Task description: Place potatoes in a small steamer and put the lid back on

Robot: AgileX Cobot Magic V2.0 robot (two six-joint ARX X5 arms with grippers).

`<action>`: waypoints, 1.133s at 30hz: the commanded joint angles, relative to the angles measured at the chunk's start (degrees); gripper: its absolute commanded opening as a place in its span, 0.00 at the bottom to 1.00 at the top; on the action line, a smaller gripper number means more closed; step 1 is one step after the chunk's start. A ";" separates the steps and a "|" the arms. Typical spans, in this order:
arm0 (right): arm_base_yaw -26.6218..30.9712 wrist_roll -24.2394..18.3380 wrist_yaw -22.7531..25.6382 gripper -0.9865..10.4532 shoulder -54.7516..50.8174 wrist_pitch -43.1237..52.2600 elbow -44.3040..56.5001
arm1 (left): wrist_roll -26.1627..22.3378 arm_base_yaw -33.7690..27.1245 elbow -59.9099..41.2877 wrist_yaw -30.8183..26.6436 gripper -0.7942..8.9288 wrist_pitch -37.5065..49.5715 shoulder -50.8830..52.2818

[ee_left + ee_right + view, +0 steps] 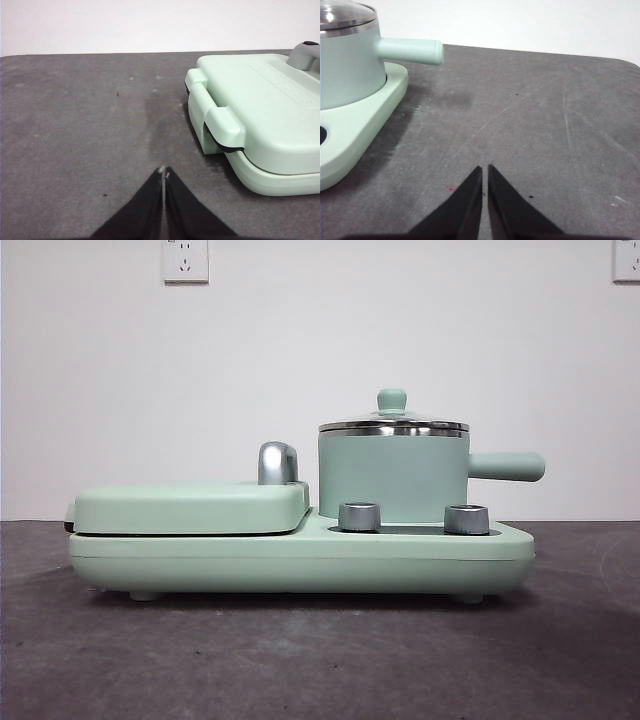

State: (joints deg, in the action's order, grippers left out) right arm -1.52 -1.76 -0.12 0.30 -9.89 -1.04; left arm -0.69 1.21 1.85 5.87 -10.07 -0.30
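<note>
The small steamer (pixel 393 477) is a mint-green pot with a stubby side handle. It stands on the right of a green cooker base (pixel 300 558). The lid (pixel 393 423) with its green knob sits on the pot. The pot also shows in the right wrist view (pixel 350 65). The potato is out of view. My left gripper (pixel 164 172) is shut and empty, low over the table beside the grill end of the cooker. My right gripper (pixel 484 169) is shut and empty, over bare table beside the pot's handle (pixel 412 51). Neither gripper shows in the front view.
A flat green hinged grill plate (pixel 190 508) with a steel hinge post (pixel 277 462) fills the cooker's left half; it also shows in the left wrist view (pixel 260 115). Two steel dials (pixel 359 516) sit in front of the pot. The dark grey table (pixel 320 660) meets a white wall behind.
</note>
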 commanded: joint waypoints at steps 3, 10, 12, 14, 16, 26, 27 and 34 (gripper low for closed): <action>0.00 -0.63 -0.07 0.10 -0.09 0.15 0.37 | -0.74 0.02 -1.05 -0.09 0.09 -0.50 0.11; 0.00 -0.61 -0.02 0.10 -0.09 1.03 0.35 | -0.74 0.02 -1.05 -0.09 0.09 -0.50 0.11; 0.00 -0.63 -0.02 0.10 -0.09 1.01 0.35 | -0.74 0.02 -1.05 -0.07 0.09 -0.50 0.11; 0.00 -0.63 -0.02 0.10 -0.09 1.03 0.35 | -0.74 0.02 -1.05 -0.09 0.09 -0.50 0.11; 0.00 -0.61 -0.02 0.10 -0.09 1.01 0.35 | -0.74 0.02 -1.05 -0.09 0.09 -0.52 0.11; 0.13 -0.63 0.07 0.10 -0.09 1.01 0.35 | -0.74 0.02 -1.05 -0.09 0.09 -0.50 0.11; 0.26 -0.63 0.07 0.10 -0.09 1.01 0.35 | -0.74 0.04 -1.05 -0.09 0.09 -0.48 0.11; 1.84 -0.61 0.09 0.10 -0.09 0.96 0.35 | -0.74 0.02 -1.05 -0.07 0.09 -0.42 0.11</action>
State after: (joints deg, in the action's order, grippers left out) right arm 0.14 -1.78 -0.03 0.30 -9.58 -0.99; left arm -0.69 1.21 1.85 5.87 -10.07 -0.30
